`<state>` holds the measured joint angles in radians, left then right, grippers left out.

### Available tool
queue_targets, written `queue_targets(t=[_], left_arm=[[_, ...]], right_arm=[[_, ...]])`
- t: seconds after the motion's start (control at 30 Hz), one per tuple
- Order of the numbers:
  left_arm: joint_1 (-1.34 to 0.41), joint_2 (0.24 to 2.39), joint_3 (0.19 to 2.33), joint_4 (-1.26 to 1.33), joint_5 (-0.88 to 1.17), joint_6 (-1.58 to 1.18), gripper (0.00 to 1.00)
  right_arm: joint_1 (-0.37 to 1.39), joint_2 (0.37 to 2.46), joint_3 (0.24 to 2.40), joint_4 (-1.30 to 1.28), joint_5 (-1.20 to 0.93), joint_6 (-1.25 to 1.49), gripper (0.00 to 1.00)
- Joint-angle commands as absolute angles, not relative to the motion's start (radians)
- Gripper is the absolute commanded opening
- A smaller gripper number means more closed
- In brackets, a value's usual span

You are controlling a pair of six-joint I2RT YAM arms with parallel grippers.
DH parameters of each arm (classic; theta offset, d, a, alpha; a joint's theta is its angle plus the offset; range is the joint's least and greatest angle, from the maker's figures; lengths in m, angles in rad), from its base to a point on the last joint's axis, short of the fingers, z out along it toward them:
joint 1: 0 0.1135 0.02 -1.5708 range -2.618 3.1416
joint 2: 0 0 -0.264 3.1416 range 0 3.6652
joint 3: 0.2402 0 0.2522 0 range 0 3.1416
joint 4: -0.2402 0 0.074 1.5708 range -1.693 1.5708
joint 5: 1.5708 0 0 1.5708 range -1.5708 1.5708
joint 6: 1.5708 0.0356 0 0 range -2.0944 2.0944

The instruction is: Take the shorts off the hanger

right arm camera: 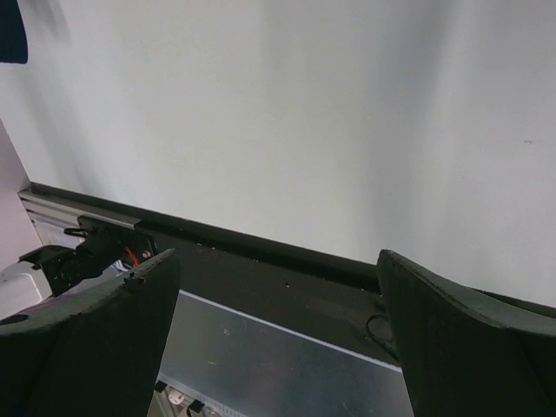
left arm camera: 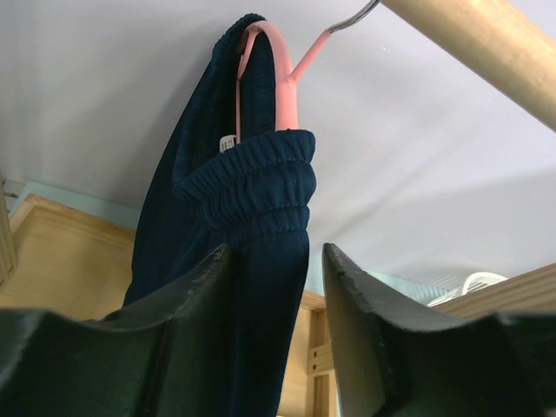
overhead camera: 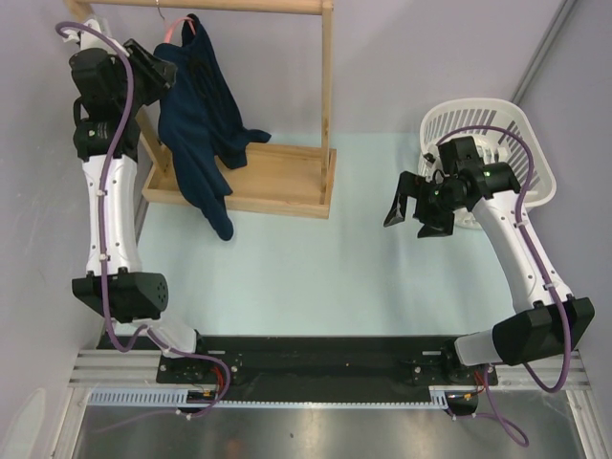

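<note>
The navy shorts (overhead camera: 196,124) hang from the pink hanger (overhead camera: 177,29), hooked on the wooden rack's top bar, and their legs droop to the rack's base. In the left wrist view the elastic waistband of the shorts (left arm camera: 252,200) is folded over the hanger (left arm camera: 282,78). My left gripper (left arm camera: 278,252) sits just below the waistband. The fabric lies between its fingers and against the left one, with a gap to the right one. From above, that left gripper (overhead camera: 163,72) presses at the shorts' left side. My right gripper (overhead camera: 411,210) hovers open over the table, and nothing is between its right gripper (right arm camera: 278,261) fingers.
The wooden rack (overhead camera: 325,96) stands at the back left on a flat wooden base, its rod (left arm camera: 469,35) overhead. A white laundry basket (overhead camera: 521,124) sits at the back right, behind the right arm. Grey walls close in the left and right sides.
</note>
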<state>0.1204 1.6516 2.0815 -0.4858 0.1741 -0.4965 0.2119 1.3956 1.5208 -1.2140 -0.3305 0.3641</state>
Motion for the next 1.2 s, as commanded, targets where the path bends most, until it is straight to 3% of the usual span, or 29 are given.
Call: queue_targets(t=[0.0, 0.17, 0.37, 0.47, 0.73, 1.17], left_arm=[[0.127, 1.652, 2.082, -0.445, 0.196, -0.473, 0.58], [0.127, 1.664, 2.089, -0.436, 0.202, -0.459, 0.60], [0.127, 1.707, 2.105, -0.413, 0.218, -0.469, 0.53], [0.129, 1.743, 2.141, -0.407, 0.222, -0.469, 0.45], [0.127, 1.778, 2.276, -0.449, 0.233, -0.483, 0.00], [0.130, 1.698, 2.348, -0.426, 0.236, -0.494, 0.00]], right_arm=[[0.206, 1.391, 1.540, -1.213, -0.336, 0.347, 1.00], [0.199, 1.402, 1.540, -1.210, -0.336, 0.350, 1.00], [0.192, 1.413, 1.546, -1.210, -0.334, 0.354, 1.00], [0.189, 1.410, 1.545, -1.213, -0.331, 0.353, 1.00], [0.173, 1.401, 1.545, -1.219, -0.330, 0.354, 1.00], [0.175, 1.370, 1.513, -1.210, -0.365, 0.360, 1.00]])
